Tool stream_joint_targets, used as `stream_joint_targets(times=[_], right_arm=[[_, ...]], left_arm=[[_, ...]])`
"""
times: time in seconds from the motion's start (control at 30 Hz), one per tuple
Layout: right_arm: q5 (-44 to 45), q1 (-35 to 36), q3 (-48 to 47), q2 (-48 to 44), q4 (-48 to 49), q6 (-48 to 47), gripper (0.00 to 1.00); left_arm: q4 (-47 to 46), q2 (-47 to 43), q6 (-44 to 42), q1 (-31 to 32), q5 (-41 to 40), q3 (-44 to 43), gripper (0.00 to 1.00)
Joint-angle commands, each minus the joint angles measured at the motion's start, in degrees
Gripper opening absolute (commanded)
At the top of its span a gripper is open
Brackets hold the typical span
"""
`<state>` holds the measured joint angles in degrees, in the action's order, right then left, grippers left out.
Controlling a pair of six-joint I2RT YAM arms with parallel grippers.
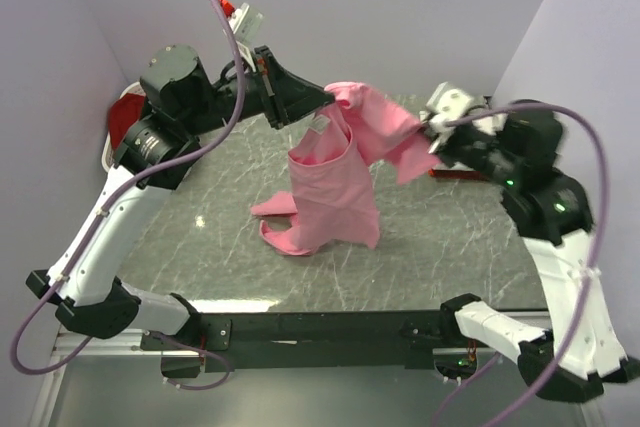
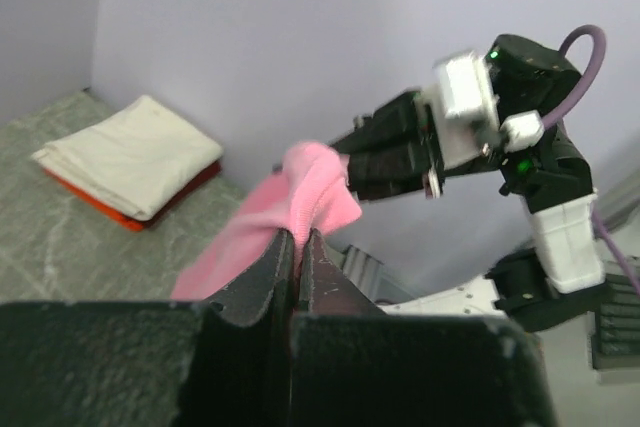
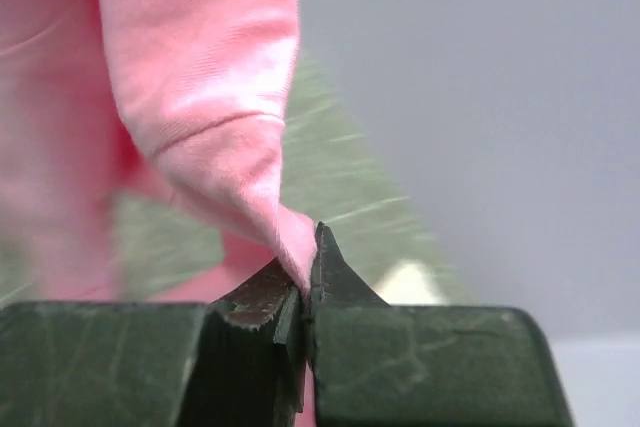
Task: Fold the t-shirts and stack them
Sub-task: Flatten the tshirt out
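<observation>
Between left pincer (image 1: pixel 325 103) and right pincer (image 1: pixel 432 128) hangs one pink t-shirt (image 1: pixel 335 187).

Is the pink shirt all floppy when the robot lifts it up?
Probably very floppy: the pink shirt sags between the left gripper and right gripper, its bottom crumpling on the table. It seems light, since small pinches of cloth hold it.

One pink shirt (image 1: pixel 335 182) hangs crumpled, hem trailing on the table (image 1: pixel 450 237); a cream shirt (image 2: pixel 130 152) lies folded atop an orange-red one (image 2: pixel 95 199).
</observation>
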<state>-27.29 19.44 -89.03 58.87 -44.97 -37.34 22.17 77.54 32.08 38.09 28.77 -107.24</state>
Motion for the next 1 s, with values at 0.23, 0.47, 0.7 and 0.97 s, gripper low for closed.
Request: stream_joint_targets(times=[0.23, 0.47, 0.7, 0.97], right_arm=[[26.9, -2.0, -29.6, -1.9, 11.0, 5.1, 0.00], [23.8, -2.0, -41.0, 11.3, 11.0, 7.1, 0.00], [13.6, -0.8, -38.5, 31.6, 13.0, 13.4, 0.00], [30.4, 11.1, -43.9, 64.5, 21.8, 18.9, 0.39]], left_arm=[[-5.2, 11.0, 3.8, 12.2, 7.6, -26.6, 0.00], [-5.5, -4.2, -7.3, 13.4, -14.6, -6.5, 0.01], [-8.4, -21.1, -8.9, 13.2, -45.2, 23.5, 0.00], [-12.9, -25.8, 14.3, -7.9, -53.1, 64.0, 0.00]])
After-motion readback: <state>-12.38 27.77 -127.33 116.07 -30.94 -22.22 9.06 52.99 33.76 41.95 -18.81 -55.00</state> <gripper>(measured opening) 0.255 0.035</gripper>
